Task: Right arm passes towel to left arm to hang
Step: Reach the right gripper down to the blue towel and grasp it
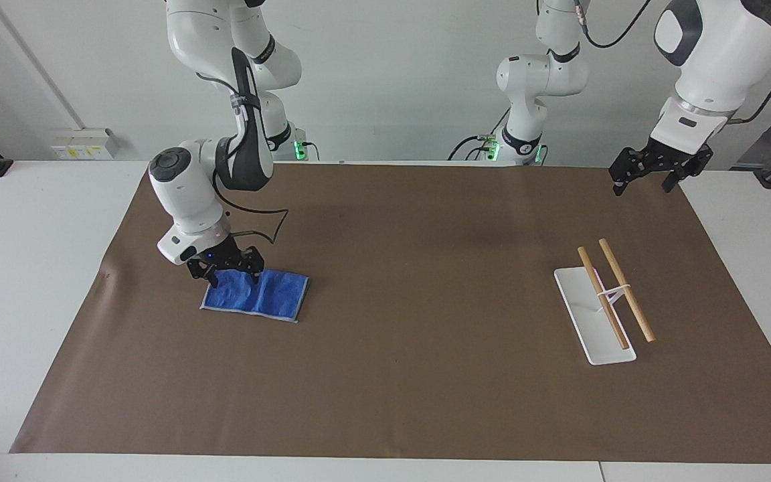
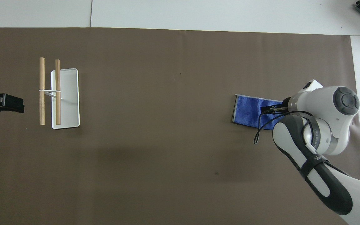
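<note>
The blue towel (image 1: pixel 265 294) (image 2: pixel 248 112) lies flat on the brown mat, toward the right arm's end of the table. My right gripper (image 1: pixel 227 273) (image 2: pixel 270 110) is open and low over the towel's end that lies toward the right arm's end of the table. Its fingertips straddle that end at about cloth height, and I cannot tell whether they touch it. The right arm (image 2: pixel 320 125) hides that end from above. My left gripper (image 1: pixel 645 185) (image 2: pixel 2 103) waits open, raised over the mat's edge at the left arm's end.
A white rack base (image 1: pixel 583 325) (image 2: pixel 69 93) carries two wooden rods (image 1: pixel 616 288) (image 2: pixel 42 90) toward the left arm's end of the table. The brown mat (image 1: pixel 412 281) covers most of the white table.
</note>
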